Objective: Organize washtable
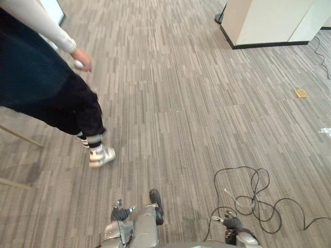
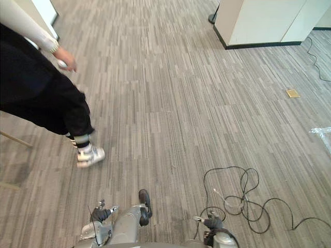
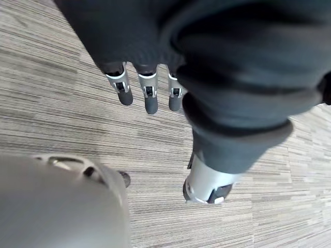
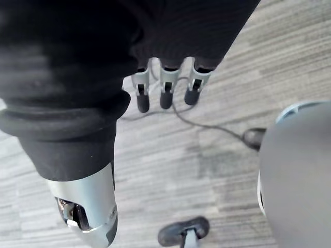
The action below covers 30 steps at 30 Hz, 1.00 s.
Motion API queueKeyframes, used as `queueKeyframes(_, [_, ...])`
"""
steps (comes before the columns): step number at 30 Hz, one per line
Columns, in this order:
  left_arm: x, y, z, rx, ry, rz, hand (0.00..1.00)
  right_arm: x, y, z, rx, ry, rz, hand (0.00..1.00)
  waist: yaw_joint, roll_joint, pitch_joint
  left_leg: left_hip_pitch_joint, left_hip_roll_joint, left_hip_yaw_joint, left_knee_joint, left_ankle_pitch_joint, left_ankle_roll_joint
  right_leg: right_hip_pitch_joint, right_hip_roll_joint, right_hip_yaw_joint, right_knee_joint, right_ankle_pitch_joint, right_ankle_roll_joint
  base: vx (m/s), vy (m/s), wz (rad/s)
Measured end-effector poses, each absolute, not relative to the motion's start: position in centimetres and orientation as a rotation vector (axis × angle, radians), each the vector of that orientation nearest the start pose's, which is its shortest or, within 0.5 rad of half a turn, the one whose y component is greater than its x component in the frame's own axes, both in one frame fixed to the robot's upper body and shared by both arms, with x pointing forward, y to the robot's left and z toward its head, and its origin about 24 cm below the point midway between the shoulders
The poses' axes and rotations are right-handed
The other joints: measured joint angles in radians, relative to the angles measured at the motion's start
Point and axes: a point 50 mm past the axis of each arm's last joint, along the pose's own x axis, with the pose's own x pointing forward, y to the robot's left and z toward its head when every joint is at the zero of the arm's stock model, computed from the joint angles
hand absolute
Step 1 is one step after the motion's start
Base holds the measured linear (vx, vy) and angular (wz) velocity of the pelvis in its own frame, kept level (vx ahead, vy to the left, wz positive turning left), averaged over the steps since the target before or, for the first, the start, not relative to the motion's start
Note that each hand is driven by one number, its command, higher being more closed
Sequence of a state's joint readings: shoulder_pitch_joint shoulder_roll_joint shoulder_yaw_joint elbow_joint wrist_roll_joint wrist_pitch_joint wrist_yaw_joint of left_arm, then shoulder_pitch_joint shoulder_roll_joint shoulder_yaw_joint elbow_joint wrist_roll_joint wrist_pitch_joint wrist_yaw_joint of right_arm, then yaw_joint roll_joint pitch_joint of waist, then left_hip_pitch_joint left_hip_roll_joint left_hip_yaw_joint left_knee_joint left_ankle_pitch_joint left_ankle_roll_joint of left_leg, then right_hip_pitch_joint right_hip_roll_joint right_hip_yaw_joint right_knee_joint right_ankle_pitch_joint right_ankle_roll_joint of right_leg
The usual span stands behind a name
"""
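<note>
Left hand (image 3: 149, 95): hangs low over the carpet floor (image 1: 186, 103), fingers straight and a little apart, thumb set off to one side, clasping nothing.
Right hand (image 4: 164, 90): hangs likewise, fingers straight and apart, empty.
Washtable: whereabouts impossible to tell from here; nothing belonging to it in either hand.
Person (image 1: 36, 82): at the floor's left edge, near, leaning inward, one shoe (image 1: 101, 156) planted toward the middle.
Person's hand (image 1: 81, 59): curled round a small pale object (image 1: 78, 65), too small to identify.
Wooden leg (image 1: 20, 137): thin, slanting, at the left edge behind the person.
White cabinet base (image 1: 269, 20): far right corner of the floor, well apart.
Brass floor plate (image 1: 301, 93): toward the right edge, flush with the carpet.
Clear plastic scrap (image 1: 326, 131): right at the right edge.
Stage: judged as barely begun, probably a walk or turn toward the work.
Risk, collision: a step or arm swing leftward, with the person so near, likely to strike a leg or the shoe.
Risk, footing: a drift toward the right edge, possibly onto the plastic scrap, with a slip to follow.
Risk, heading: no target to steer by, hence a chance of setting off the wrong way, toward the cabinet base.
</note>
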<state>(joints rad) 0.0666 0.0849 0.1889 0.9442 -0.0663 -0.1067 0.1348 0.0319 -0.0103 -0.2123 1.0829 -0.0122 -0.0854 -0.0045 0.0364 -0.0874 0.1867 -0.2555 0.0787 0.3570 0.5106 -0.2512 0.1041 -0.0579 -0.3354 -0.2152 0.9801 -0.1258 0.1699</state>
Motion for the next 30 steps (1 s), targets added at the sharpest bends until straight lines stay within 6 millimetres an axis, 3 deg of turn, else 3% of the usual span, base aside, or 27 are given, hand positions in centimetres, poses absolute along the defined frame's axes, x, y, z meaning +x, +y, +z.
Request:
queueKeyframes(1, [12.4, 21.8, -14.2, 0.001, 0.897, 0.393, 0.00, 11.3, -18.0, -15.9, 0.089, 1.018, -0.204, 0.00, -0.002, 0.003, 0.002, 0.034, -0.001, 0.000, -0.015, -0.011, -0.001, -0.032, 0.000, -0.008, 0.061, -0.009, -0.008, 0.61, 0.135, -0.31])
queueKeyframes(2, [11.9, 21.7, -14.5, 0.000, 0.926, 0.393, 0.00, 11.5, -18.3, -15.7, 0.096, 1.004, -0.215, 0.00, -0.006, 0.019, 0.010, 0.138, -0.010, 0.004, -0.097, -0.017, -0.007, -0.089, 0.020, -0.041, 0.108, -0.065, -0.048, 0.49, 0.089, -0.27])
queueKeyframes(3, [11.6, 21.7, -14.6, -0.001, 0.935, 0.393, 0.00, 11.6, -18.4, -15.7, 0.098, 1.000, -0.219, 0.00, -0.009, 0.021, 0.011, 0.184, -0.014, 0.011, -0.136, -0.015, -0.011, -0.104, 0.027, -0.068, 0.088, -0.091, -0.064, 0.54, 0.087, -0.29])
queueKeyframes(5, [10.9, 21.3, -14.9, 0.007, 0.960, 0.374, 0.00, 12.1, -18.8, -15.4, 0.089, 0.974, -0.226, 0.00, -0.028, 0.037, 0.010, 0.300, -0.019, 0.018, -0.235, -0.012, -0.023, -0.161, 0.037, -0.178, -0.073, -0.152, -0.119, 0.40, 0.031, -0.10])
queueKeyframes(6, [11.0, 21.0, -15.0, 0.012, 0.964, 0.360, 0.00, 12.4, -19.2, -15.2, 0.081, 0.960, -0.232, 0.00, -0.031, 0.046, 0.009, 0.332, -0.019, 0.016, -0.265, -0.012, -0.027, -0.202, 0.037, -0.228, -0.223, -0.152, -0.123, 0.37, 0.002, 0.09])
queueKeyframes(7, [11.0, 20.8, -15.0, 0.016, 0.965, 0.348, 0.00, 12.5, -19.3, -15.1, 0.080, 0.955, -0.236, 0.00, -0.034, 0.050, 0.009, 0.342, -0.019, 0.010, -0.272, -0.014, -0.032, -0.220, 0.039, -0.243, -0.318, -0.140, -0.119, 0.45, -0.026, 0.32])
queueKeyframes(10, [10.9, 20.1, -15.2, 0.008, 0.976, 0.341, 0.00, 12.4, -20.0, -15.1, 0.094, 0.955, -0.275, 0.00, -0.038, 0.055, 0.009, 0.401, -0.021, -0.040, -0.298, -0.051, -0.093, -0.239, 0.037, -0.244, -0.796, 0.048, -0.084, 0.39, -0.094, 0.57])
queueKeyframes(12, [10.6, 20.3, -15.3, 0.010, 0.986, 0.346, 0.00, 12.3, -20.2, -15.1, 0.094, 0.957, -0.279, 0.00, -0.040, 0.054, 0.009, 0.453, -0.014, -0.074, -0.290, -0.106, -0.128, -0.244, 0.024, -0.201, -0.803, 0.080, -0.077, 0.46, -0.205, 0.53])
queueKeyframes(13, [10.4, 19.9, -15.4, 0.015, 0.996, 0.335, 0.00, 12.5, -20.7, -14.9, 0.088, 0.947, -0.282, 0.00, -0.051, 0.073, 0.002, 0.479, 0.017, -0.100, -0.256, -0.165, -0.138, -0.269, 0.032, -0.145, -0.680, 0.117, -0.102, 0.51, -0.275, 0.66])
queueKeyframes(14, [9.5, 19.6, -15.8, 0.003, 1.028, 0.334, 0.00, 12.5, -21.4, -14.8, 0.079, 0.941, -0.291, 0.00, -0.057, 0.094, -0.028, 0.467, 0.059, -0.123, -0.163, -0.195, -0.154, -0.282, 0.059, -0.126, -0.580, 0.109, -0.117, 0.65, -0.342, 0.81])
queueKeyframes(15, [9.6, 19.8, -15.7, -0.014, 1.023, 0.360, 0.00, 12.2, -21.8, -14.8, 0.081, 0.949, -0.301, 0.00, -0.064, 0.105, -0.026, 0.404, 0.115, -0.131, 0.036, -0.187, -0.145, -0.265, 0.071, -0.130, -0.534, 0.127, -0.131, 0.64, -0.392, 0.60])
queueKeyframes(16, [9.4, 19.1, -15.9, -0.065, 1.027, 0.390, 0.00, 12.0, -23.2, -14.6, 0.057, 0.954, -0.326, 0.00, -0.055, 0.166, -0.030, 0.320, 0.234, -0.125, 0.271, -0.112, -0.110, -0.208, 0.132, -0.172, -0.526, 0.087, -0.145, 0.56, -0.338, 0.21])
queueKeyframes(17, [9.1, 19.0, -16.0, -0.082, 1.037, 0.403, 0.00, 11.8, -23.6, -14.6, 0.044, 0.959, -0.333, 0.00, -0.048, 0.191, -0.030, 0.298, 0.291, -0.104, 0.357, -0.040, -0.091, -0.179, 0.161, -0.177, -0.536, 0.071, -0.148, 0.57, -0.310, -0.25])
queueKeyframes(18, [8.5, 19.1, -16.1, -0.086, 1.057, 0.417, 0.00, 11.1, -23.7, -14.8, 0.044, 0.979, -0.340, 0.00, -0.046, 0.204, -0.029, 0.268, 0.376, -0.073, 0.465, 0.146, -0.067, -0.114, 0.217, -0.172, -0.577, 0.042, -0.163, 0.62, -0.222, -0.43])
queueKeyframes(19, [8.2, 19.6, -16.1, -0.083, 1.060, 0.431, 0.00, 10.5, -23.7, -15.1, 0.045, 1.010, -0.349, 0.00, -0.046, 0.197, -0.027, 0.210, 0.411, -0.066, 0.568, 0.132, -0.086, -0.034, 0.250, -0.161, -0.658, 0.024, -0.174, 0.61, -0.211, -0.33])
queueKeyframes(20, [8.3, 19.7, -16.0, -0.080, 1.056, 0.431, 0.00, 10.4, -23.7, -15.1, 0.044, 1.018, -0.354, 0.00, -0.047, 0.191, -0.027, 0.188, 0.408, -0.065, 0.581, 0.111, -0.092, -0.019, 0.251, -0.161, -0.675, 0.023, -0.173, 0.59, -0.196, -0.11])
queueKeyframes(21, [8.8, 20.3, -15.8, -0.069, 1.036, 0.441, 0.00, 9.4, -23.4, -15.6, 0.049, 1.062, -0.364, 0.00, -0.047, 0.164, -0.026, 0.120, 0.382, -0.046, 0.586, 0.054, -0.130, 0.039, 0.251, -0.161, -0.744, 0.023, -0.173, 0.45, -0.145, 0.04])
queueKeyframes(22, [9.0, 20.7, -15.7, -0.059, 1.026, 0.444, 0.00, 9.0, -23.1, -15.7, 0.053, 1.077, -0.366, 0.00, -0.046, 0.149, -0.023, 0.087, 0.363, -0.036, 0.563, 0.032, -0.144, 0.067, 0.250, -0.161, -0.779, 0.024, -0.172, 0.63, -0.169, 0.00])
queueKeyframes(24, [9.5, 21.8, -15.3, -0.029, 0.997, 0.451, 0.00, 8.8, -22.2, -16.1, 0.073, 1.099, -0.364, 0.00, -0.032, 0.107, -0.010, -0.003, 0.271, 0.016, 0.282, 0.014, -0.167, 0.150, 0.246, -0.159, -0.862, 0.038, -0.156, 0.54, -0.098, -0.24])
queueKeyframes(25, [9.7, 21.8, -15.2, -0.028, 0.993, 0.451, 0.00, 8.9, -22.1, -16.1, 0.076, 1.096, -0.364, 0.00, -0.025, 0.103, -0.008, -0.015, 0.241, 0.015, 0.169, 0.017, -0.171, 0.164, 0.245, -0.156, -0.876, 0.038, -0.155, 0.44, 0.041, -0.49])
queueKeyframes(26, [9.7, 21.9, -15.2, -0.027, 0.992, 0.451, 0.00, 9.1, -22.0, -16.0, 0.081, 1.089, -0.364, 0.00, -0.019, 0.096, -0.005, -0.031, 0.179, -0.007, -0.065, 0.049, -0.206, 0.194, 0.240, -0.141, -0.903, 0.030, -0.141, 0.44, 0.120, -0.65])
queueKeyframes(27, [9.4, 22.0, -15.3, -0.020, 1.000, 0.450, 0.00, 9.5, -21.6, -16.0, 0.083, 1.076, -0.356, 0.00, -0.009, 0.087, -0.004, -0.009, 0.122, -0.061, -0.237, 0.199, -0.195, 0.220, 0.226, -0.120, -0.925, 0.016, -0.108, 0.53, 0.144, -0.75])
queueKeyframes(28, [9.1, 21.9, -15.4, -0.019, 1.012, 0.446, 0.00, 9.5, -21.7, -16.0, 0.077, 1.072, -0.353, 0.00, 0.002, 0.084, -0.009, 0.013, 0.106, -0.076, -0.266, 0.269, -0.183, 0.233, 0.231, -0.104, -0.937, 0.013, -0.098, 0.47, 0.135, -0.61])
queueKeyframes(29, [9.2, 22.3, -15.3, 0.005, 1.009, 0.438, 0.00, 9.7, -20.4, -16.1, 0.092, 1.072, -0.324, 0.00, -0.002, 0.058, -0.021, 0.019, 0.074, -0.075, -0.250, 0.244, -0.130, 0.253, 0.205, -0.098, -0.945, 0.005, -0.090, 0.47, 0.124, -0.12])
queueKeyframes(30, [9.8, 22.5, -15.1, 0.025, 0.993, 0.421, 0.00, 9.9, -20.1, -16.1, 0.103, 1.064, -0.316, 0.00, -0.020, 0.048, -0.028, -0.017, 0.069, -0.093, -0.174, 0.180, -0.113, 0.241, 0.191, -0.109, -0.905, 0.001, -0.084, 0.47, 0.142, 0.14])
